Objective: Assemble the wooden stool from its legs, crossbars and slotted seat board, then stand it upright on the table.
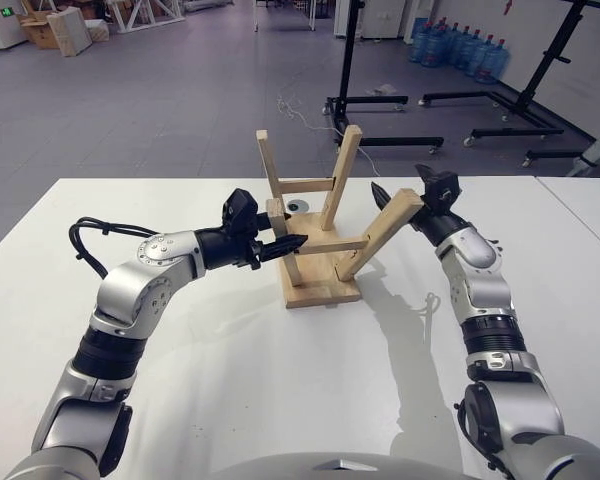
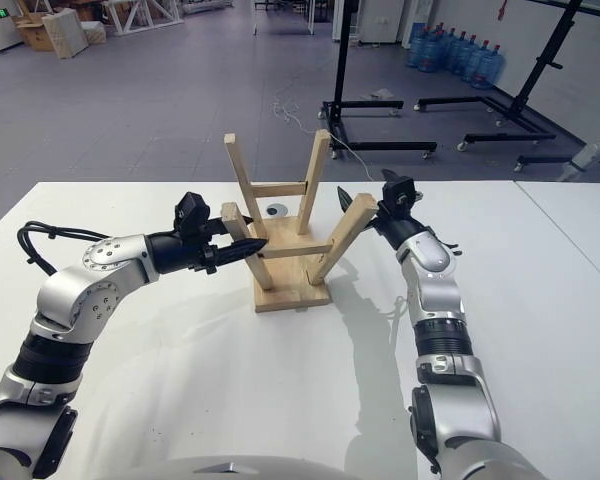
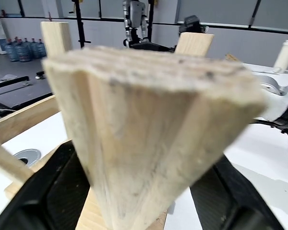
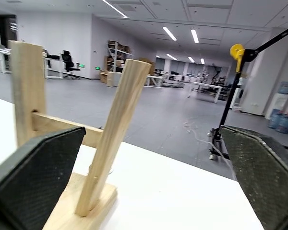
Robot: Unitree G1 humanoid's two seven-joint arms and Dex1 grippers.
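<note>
The wooden stool stands upside down on the white table, its seat board (image 1: 320, 291) flat on the surface and its four legs pointing up. Crossbars (image 1: 330, 243) join the legs. My left gripper (image 1: 286, 245) is shut on the near left leg (image 1: 277, 213); in the left wrist view that leg (image 3: 149, 134) sits between the black fingers (image 3: 53, 191). My right gripper (image 1: 400, 190) is open at the top end of the tilted near right leg (image 1: 375, 240). Its pads (image 4: 38, 172) stand wide apart with nothing between them, and the far legs (image 4: 113, 134) show beyond.
A small round metal piece (image 1: 298, 207) lies on the table just behind the stool. A black cable (image 1: 95, 235) loops beside my left forearm. A second white table (image 1: 590, 210) adjoins at the right. Black wheeled stands (image 1: 380, 105) are on the floor beyond.
</note>
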